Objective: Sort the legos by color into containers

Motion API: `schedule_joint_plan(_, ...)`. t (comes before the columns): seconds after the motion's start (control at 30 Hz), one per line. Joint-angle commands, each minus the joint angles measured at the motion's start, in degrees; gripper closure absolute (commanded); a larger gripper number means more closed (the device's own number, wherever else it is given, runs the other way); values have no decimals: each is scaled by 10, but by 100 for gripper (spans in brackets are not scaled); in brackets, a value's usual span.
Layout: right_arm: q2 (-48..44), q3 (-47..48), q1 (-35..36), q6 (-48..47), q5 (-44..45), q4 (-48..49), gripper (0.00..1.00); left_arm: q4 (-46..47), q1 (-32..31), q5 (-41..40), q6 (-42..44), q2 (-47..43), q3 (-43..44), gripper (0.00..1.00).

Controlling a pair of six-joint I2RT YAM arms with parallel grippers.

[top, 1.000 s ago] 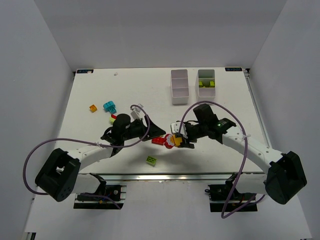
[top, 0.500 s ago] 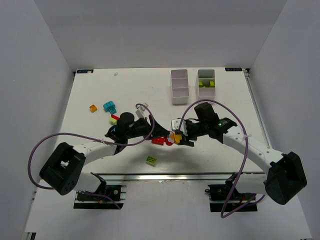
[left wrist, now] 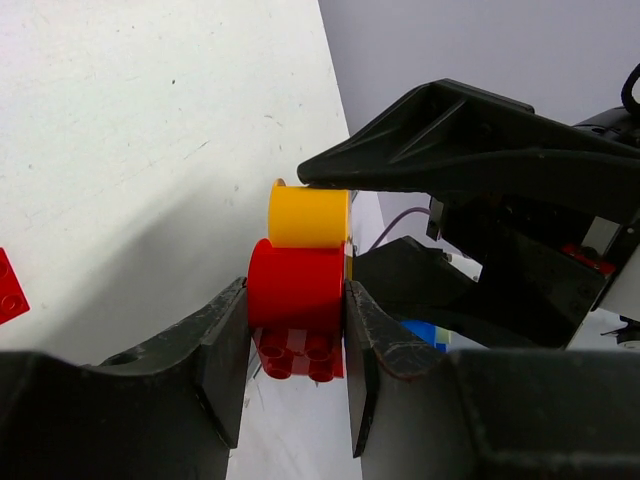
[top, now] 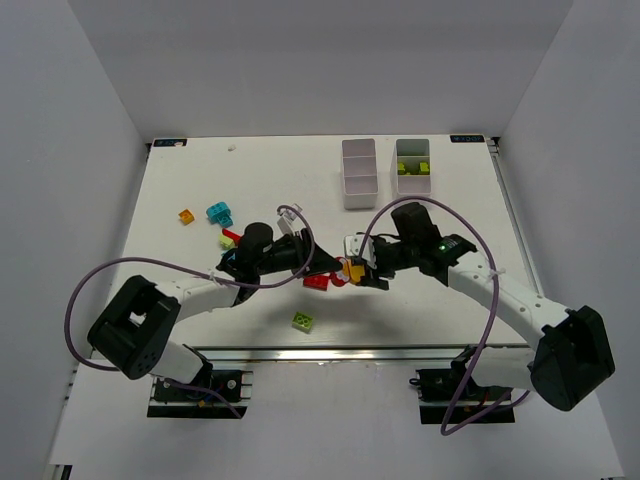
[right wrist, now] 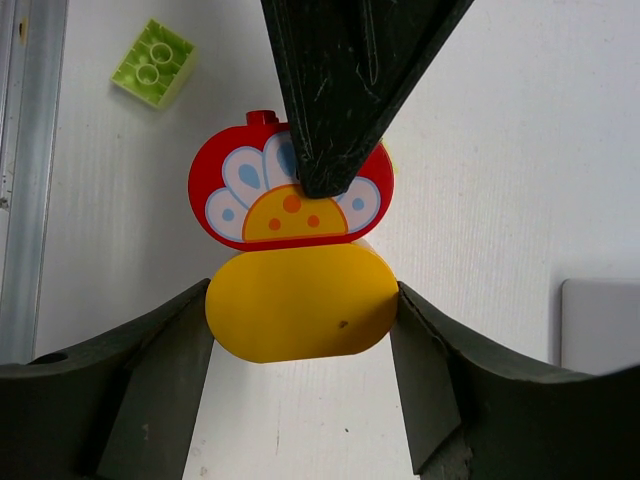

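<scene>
Legos meet at the middle of the white tabletop [top: 260, 170]: a red rounded brick [left wrist: 296, 288] with a flower print sits stuck to a yellow rounded brick [right wrist: 300, 315]. The left claw [top: 325, 268] pinches the red brick, one finger flat on each side. The right claw [top: 360, 272] pinches the yellow brick the same way.

A flat red brick [top: 316, 281] lies just beside the pair, and a lime brick [top: 303, 320] lies nearer the metal rail [top: 340, 352]. Well to the left are a cyan brick [top: 218, 213] and an orange brick [top: 185, 216]. Two white bins stand at the far side: the left bin [top: 359, 204] and the right bin [top: 413, 192], with lime pieces showing in the right one. Pale grey panels wall in the tabletop.

Both arms reach inward from their bases, elbows out, purple cables looping over them.

The right wrist view best shows the flower print, crossed by a left finger. The left wrist view best shows the red brick's studs.
</scene>
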Motion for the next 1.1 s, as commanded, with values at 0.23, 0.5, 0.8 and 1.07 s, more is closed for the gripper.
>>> schedule_joint_plan(0.23,-39,-13,-109,-3,-30,13,100,-9,55,33,21,-20,55,100)
schedule_joint_plan(0.5,-28,23,-233,16,-41,32,100,-145,85,38,132,5,163,100)
schedule_joint_plan(0.8,-15,52,-353,126,-46,91,100,-182,82,10,223,77,302,100)
schedule_joint_plan(1.07,30,117,-474,196,-102,86,100,-230,48,15,313,190,459,100)
